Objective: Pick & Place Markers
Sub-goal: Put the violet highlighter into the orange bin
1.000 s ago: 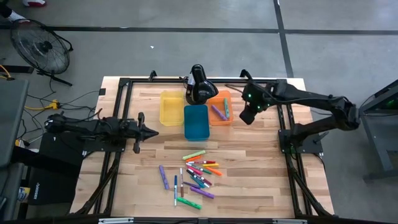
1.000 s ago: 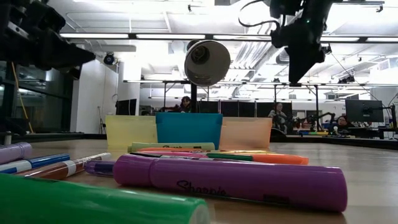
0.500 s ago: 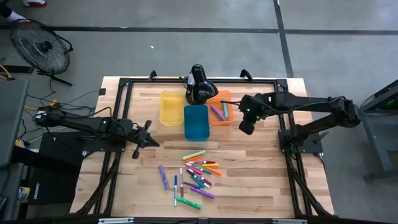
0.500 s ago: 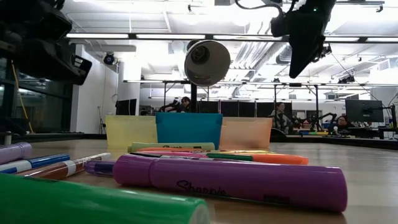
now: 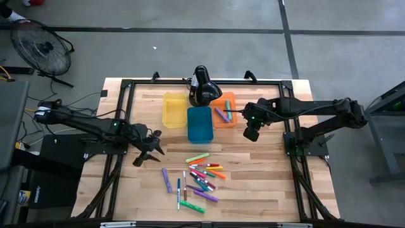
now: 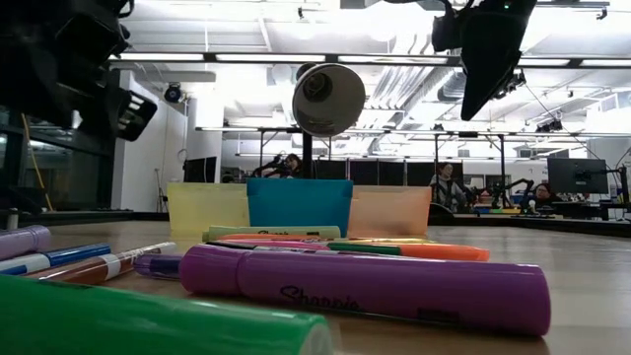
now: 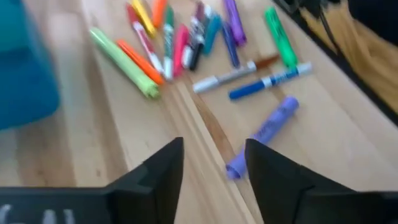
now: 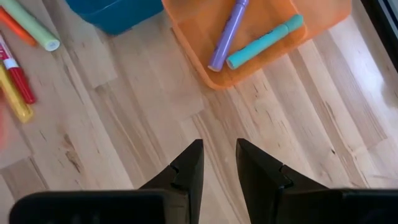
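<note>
A: Start nearest the front edge; what lies there?

B: The loose heap of short, thin, pen-like plastic markers (image 5: 197,179) in purple, green, teal, orange, red, pink and blue, some with white barrels, lies on the pale wooden slatted table (image 5: 266,183); a lilac one (image 5: 167,180) rests a little apart on the left of the heap; none of these is in a bin yet.

A: And the arms?

B: The left gripper (image 5: 147,152) hangs just left of the heap, its two dark fingers (image 7: 158,174) spread with nothing between them; its own camera looks past them at that lilac marker and the rest, so I judge it is lining up a pick; the right gripper (image 5: 251,132) hovers over bare wood just beside the orange bin, its fingers standing a narrow gap apart and holding nothing.

A: Farther back, then?

B: Three rectangular plastic bins stand in a row; the yellow translucent bin (image 5: 174,109) and the blue bin (image 5: 199,124) look empty from above; the orange translucent bin (image 5: 223,110) holds a purple marker (image 8: 226,35) and a teal marker (image 8: 264,42), lying side by side.

A: So how far along?

B: Barely begun, as I judge it; two are binned, and most of the pile is left.
</note>
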`<state>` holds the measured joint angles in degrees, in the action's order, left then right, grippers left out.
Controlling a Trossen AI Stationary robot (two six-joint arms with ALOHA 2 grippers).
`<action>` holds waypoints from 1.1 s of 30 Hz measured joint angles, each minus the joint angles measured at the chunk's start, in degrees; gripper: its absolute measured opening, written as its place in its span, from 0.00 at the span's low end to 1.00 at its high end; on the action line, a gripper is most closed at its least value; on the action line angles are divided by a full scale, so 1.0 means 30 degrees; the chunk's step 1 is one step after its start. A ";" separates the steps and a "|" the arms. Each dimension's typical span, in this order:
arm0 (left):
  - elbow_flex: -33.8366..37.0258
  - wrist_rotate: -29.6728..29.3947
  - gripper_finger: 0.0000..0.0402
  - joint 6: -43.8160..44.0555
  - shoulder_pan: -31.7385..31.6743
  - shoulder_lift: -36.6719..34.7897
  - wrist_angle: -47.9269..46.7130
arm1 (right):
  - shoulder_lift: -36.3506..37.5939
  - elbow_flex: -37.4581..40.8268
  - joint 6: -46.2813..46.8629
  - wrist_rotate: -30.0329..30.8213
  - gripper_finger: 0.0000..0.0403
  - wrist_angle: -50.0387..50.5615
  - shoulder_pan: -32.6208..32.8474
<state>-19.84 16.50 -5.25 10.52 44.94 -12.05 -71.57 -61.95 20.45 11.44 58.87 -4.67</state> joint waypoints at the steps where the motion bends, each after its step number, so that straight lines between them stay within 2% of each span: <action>1: -0.0385 -0.0177 0.44 -0.0353 0.0372 0.0442 -0.0396 | 0.0000 0.0000 0.0006 0.0000 0.21 0.0000 0.0000; 4: -0.1732 -0.1356 0.45 -0.1655 0.1717 0.2017 -0.1573 | 0.0000 0.0000 -0.0145 -0.0007 0.21 0.0000 -0.0007; 11: -0.5366 -0.5662 0.45 -0.4099 0.4989 0.6392 -0.5889 | -0.0007 0.0000 -0.0183 -0.0211 0.21 0.0000 -0.0007; 15: -0.6933 -0.6759 0.45 -0.4257 0.6102 0.8199 -0.6333 | -0.0007 0.0000 -0.0190 -0.0217 0.21 0.0000 -0.0007; 21: -0.8357 -0.6912 0.45 -0.5526 0.6815 0.9990 -0.6341 | -0.0015 0.0000 -0.0198 -0.0226 0.21 -0.0007 -0.0007; 29: -0.8820 -0.5701 0.45 -0.7431 0.6754 1.2081 -0.6818 | -0.0015 0.0000 -0.0336 -0.0304 0.21 -0.0022 -0.0007; 33: -0.8820 -0.4988 0.45 -0.7681 0.6754 1.2816 -0.5969 | -0.0015 0.0000 -0.0336 -0.0299 0.21 -0.0029 -0.0007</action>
<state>-46.30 1.54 -28.29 30.79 83.39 -29.95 -71.61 -61.95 19.44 10.55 58.78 -4.69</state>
